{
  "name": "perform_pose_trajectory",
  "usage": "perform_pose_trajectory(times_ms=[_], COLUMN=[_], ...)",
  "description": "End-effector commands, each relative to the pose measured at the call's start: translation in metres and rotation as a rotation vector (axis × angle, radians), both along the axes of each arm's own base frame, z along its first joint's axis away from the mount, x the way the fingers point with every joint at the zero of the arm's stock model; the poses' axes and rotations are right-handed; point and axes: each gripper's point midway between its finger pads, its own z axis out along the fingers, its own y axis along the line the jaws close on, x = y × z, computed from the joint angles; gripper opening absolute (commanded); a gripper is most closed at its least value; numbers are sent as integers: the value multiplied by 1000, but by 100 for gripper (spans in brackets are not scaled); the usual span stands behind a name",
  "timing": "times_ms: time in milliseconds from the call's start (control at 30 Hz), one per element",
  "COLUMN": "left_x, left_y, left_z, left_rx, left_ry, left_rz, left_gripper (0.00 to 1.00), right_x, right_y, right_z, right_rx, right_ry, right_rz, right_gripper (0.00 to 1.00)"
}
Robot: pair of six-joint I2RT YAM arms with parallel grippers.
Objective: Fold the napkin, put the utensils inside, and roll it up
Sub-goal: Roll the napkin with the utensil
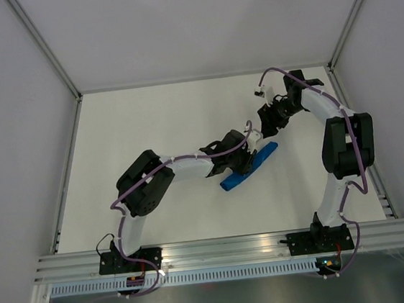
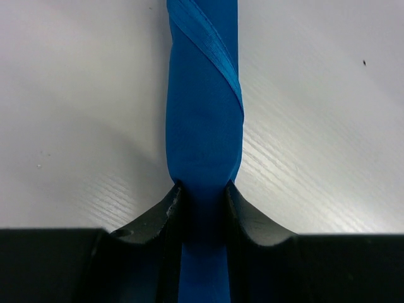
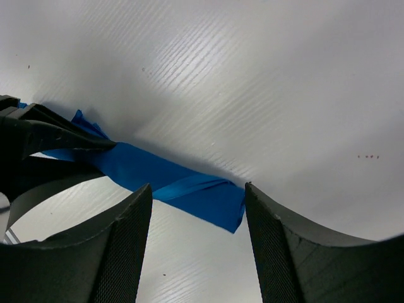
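Note:
The napkin (image 1: 232, 181) is a tight bright blue roll lying slantwise on the white table, right of centre. My left gripper (image 1: 250, 158) is shut across the roll's middle; in the left wrist view its black fingers (image 2: 165, 211) pinch the napkin (image 2: 203, 120) from both sides. My right gripper (image 1: 269, 121) hangs open just beyond the roll's far end. In the right wrist view its fingers (image 3: 129, 233) stand wide apart, with the napkin's end (image 3: 208, 192) seen between them and untouched. The utensils are hidden from view.
White walls with metal uprights (image 1: 47, 52) close the table at the left, back and right. An aluminium rail (image 1: 219, 249) holding both arm bases runs along the near edge. The left arm's elbow (image 1: 144, 183) lies low over the table's left half.

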Motion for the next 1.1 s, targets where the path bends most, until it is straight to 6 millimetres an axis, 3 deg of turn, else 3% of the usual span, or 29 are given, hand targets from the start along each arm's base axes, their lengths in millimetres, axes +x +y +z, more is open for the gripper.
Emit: perform_pose_trajectory(times_ms=[0, 167, 400, 667, 1067], left_x=[-27, -17, -2, 0, 0], left_y=[83, 84, 68, 62, 56], left_z=[-94, -94, -86, -92, -96], left_rx=[340, 302, 226, 202, 166], left_ry=[235, 300, 345, 389, 448], left_rz=[237, 359, 482, 551, 644], left_gripper=[17, 17, 18, 18, 18], right_x=[5, 7, 1, -3, -2], right_y=[-10, -17, -19, -15, 25], right_z=[14, 11, -1, -21, -44], right_rx=[-10, -31, -40, -17, 0], right_ry=[-17, -7, 58, 159, 237], right_rz=[-97, -196, -274, -356, -455], right_gripper=[66, 67, 67, 67, 67])
